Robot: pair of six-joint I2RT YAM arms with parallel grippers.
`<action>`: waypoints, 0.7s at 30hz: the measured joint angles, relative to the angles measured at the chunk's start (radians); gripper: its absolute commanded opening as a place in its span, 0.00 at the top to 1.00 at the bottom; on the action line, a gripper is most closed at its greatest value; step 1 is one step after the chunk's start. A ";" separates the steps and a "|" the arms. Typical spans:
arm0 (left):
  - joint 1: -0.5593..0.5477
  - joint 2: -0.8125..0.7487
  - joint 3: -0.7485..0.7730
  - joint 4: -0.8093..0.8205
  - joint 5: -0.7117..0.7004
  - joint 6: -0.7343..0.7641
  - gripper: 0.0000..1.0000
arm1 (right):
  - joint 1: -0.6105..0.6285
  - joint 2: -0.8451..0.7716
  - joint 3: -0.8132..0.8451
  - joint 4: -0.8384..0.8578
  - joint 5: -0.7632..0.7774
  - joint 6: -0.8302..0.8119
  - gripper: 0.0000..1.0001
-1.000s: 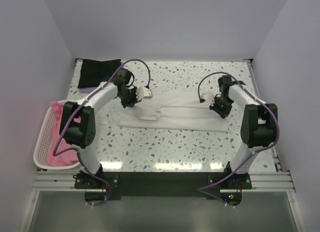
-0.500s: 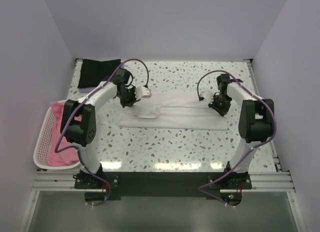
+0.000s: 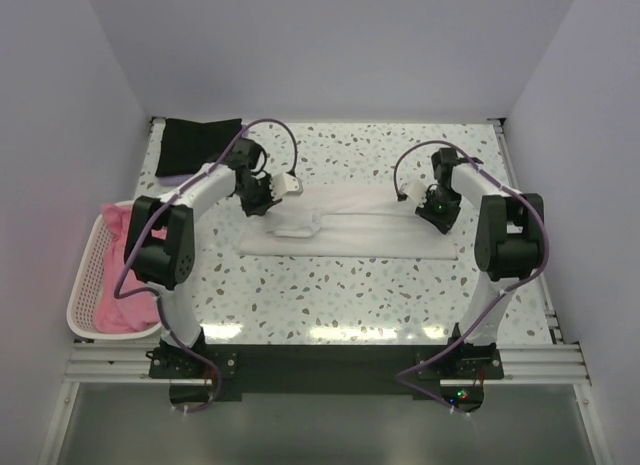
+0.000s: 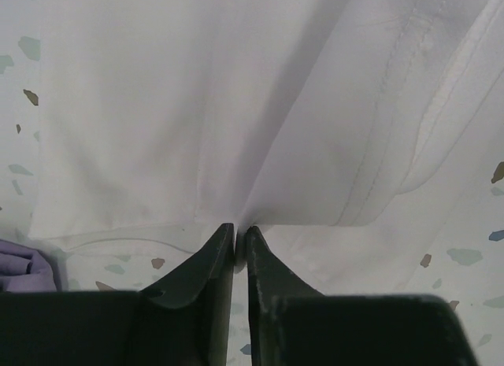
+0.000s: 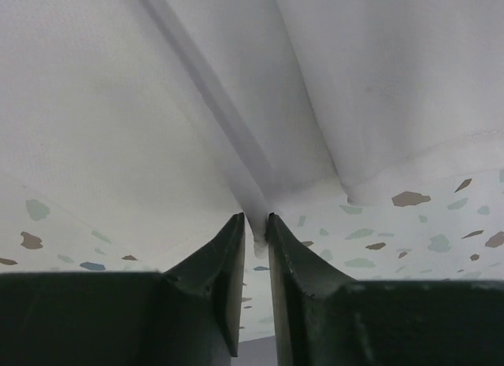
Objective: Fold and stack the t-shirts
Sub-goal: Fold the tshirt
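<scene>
**Both grippers drawn a little toward the far edge, white shirt pinched at both ends**

Since a second ago, the left gripper (image 4: 238,234) and the right gripper (image 5: 253,223) have been pulled slightly away from the arm bases, and the cloth has been taken along. Each pair of fingers is seen pressed together on a raised ridge of the white t-shirt (image 3: 350,230), with fabric fanning out from both pinch points. The shirt is laid as a long band on the speckled table (image 3: 350,290). Its long axis runs left to right between the two arms, and its near edge is straight. A scrap of the lavender t-shirt (image 4: 22,268) is caught just left of the left fingers. Farther out, the black t-shirt (image 3: 200,143) is seen lying in the far-left corner. The pink t-shirts (image 3: 120,307) are heaped in the basket (image 3: 84,285) at the left side.
</scene>
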 measured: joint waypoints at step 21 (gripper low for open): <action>0.120 -0.328 -0.294 0.179 0.182 -0.435 0.52 | -0.010 -0.122 0.107 -0.171 -0.203 0.296 0.78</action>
